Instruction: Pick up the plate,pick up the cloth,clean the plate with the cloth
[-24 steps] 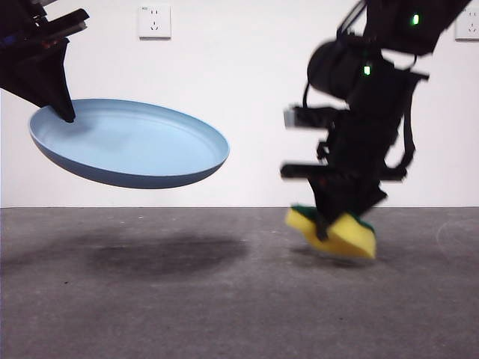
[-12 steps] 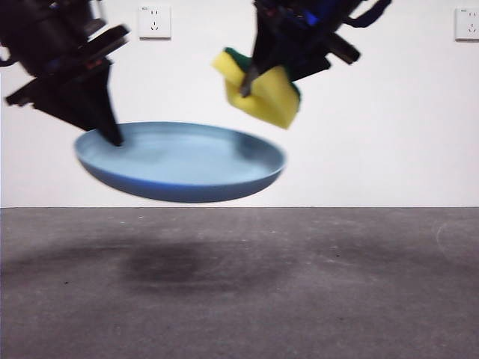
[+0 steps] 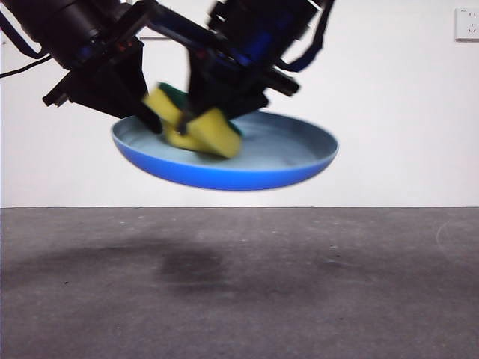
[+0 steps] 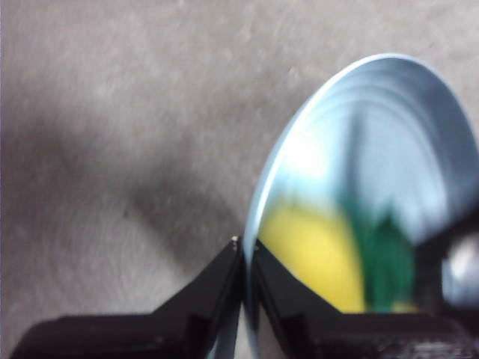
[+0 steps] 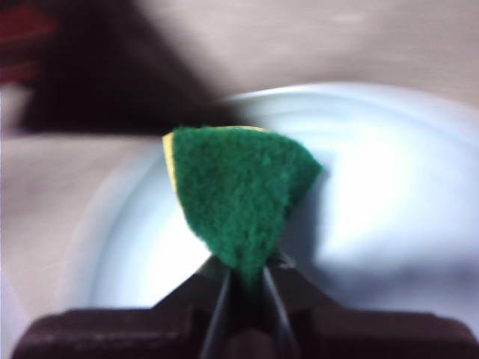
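Observation:
The light-blue plate point(image 3: 247, 168) hangs in the air, well above the table, tilted slightly. My left gripper point(image 3: 146, 120) is shut on its left rim; the left wrist view shows the jaws point(image 4: 245, 250) pinching the plate's edge point(image 4: 389, 142). My right gripper point(image 3: 198, 116) is shut on the cloth point(image 3: 198, 127), a yellow sponge with a green layer, and holds it down inside the plate near the left part. In the right wrist view the green side of the cloth point(image 5: 236, 191) stands over the plate point(image 5: 374, 194). The cloth also shows blurred in the left wrist view point(image 4: 329, 254).
The grey table point(image 3: 239, 292) lies below with the plate's shadow point(image 3: 187, 265) on it. A white wall with a socket point(image 3: 467, 22) stands behind.
The plate has moved to the right with my left gripper. My right gripper has carried the cloth up from the table, leftward and down into the plate.

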Controlling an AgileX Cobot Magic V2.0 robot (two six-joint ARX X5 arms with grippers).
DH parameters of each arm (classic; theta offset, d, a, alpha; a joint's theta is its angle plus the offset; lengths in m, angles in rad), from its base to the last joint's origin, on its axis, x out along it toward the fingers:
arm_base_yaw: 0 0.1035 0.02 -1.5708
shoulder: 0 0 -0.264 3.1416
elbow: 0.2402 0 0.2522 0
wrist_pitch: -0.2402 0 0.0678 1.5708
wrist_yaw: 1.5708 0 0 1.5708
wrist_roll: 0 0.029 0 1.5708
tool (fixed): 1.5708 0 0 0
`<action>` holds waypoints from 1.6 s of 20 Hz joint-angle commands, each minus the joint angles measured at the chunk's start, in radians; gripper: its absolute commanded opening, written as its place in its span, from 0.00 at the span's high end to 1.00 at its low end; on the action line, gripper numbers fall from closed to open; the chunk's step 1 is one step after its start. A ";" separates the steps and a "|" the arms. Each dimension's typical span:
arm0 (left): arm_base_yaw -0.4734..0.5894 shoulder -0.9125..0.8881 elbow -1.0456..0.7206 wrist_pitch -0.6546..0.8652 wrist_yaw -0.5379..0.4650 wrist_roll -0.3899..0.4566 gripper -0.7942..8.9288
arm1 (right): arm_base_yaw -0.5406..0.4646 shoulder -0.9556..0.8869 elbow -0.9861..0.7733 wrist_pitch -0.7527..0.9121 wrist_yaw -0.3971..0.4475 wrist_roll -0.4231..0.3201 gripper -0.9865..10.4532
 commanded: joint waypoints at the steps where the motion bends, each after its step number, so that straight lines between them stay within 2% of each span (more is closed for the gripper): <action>1: 0.008 -0.001 -0.004 0.034 0.007 -0.027 0.93 | 0.040 0.020 -0.003 -0.026 -0.006 -0.001 0.92; 5: 0.058 -0.001 -0.004 0.027 0.014 -0.026 0.93 | 0.056 0.020 -0.003 -0.193 0.027 -0.002 0.92; 7: 0.086 -0.001 -0.004 -0.004 0.022 -0.020 0.93 | 0.055 0.019 -0.003 -0.270 0.145 -0.002 0.92; 10: 0.106 -0.001 -0.004 -0.061 0.070 0.022 0.93 | 0.031 0.019 -0.003 -0.291 0.418 -0.003 0.92; 11: 0.106 -0.001 -0.004 -0.080 0.081 0.032 0.93 | 0.016 0.019 -0.003 -0.267 0.473 -0.003 0.92; 12: 0.105 -0.001 -0.004 -0.098 0.095 0.041 0.93 | 0.000 0.019 -0.003 -0.233 0.483 -0.002 0.92; 16: 0.101 -0.001 -0.004 -0.126 0.148 0.059 0.93 | -0.059 0.019 -0.003 -0.064 0.370 -0.002 0.92; 20: 0.101 -0.001 -0.004 -0.117 0.167 0.058 0.93 | -0.083 0.023 -0.003 0.044 0.131 0.004 0.92; 27: 0.101 -0.001 -0.004 -0.048 0.166 0.053 0.93 | -0.049 0.027 -0.003 0.060 -0.098 0.014 0.92; 29: 0.111 -0.001 -0.003 -0.011 0.167 0.038 0.93 | -0.029 0.027 -0.003 0.005 -0.112 0.014 0.92; 32: 0.135 -0.001 -0.003 0.002 0.166 0.027 0.93 | -0.021 0.027 -0.003 -0.161 -0.105 0.014 0.92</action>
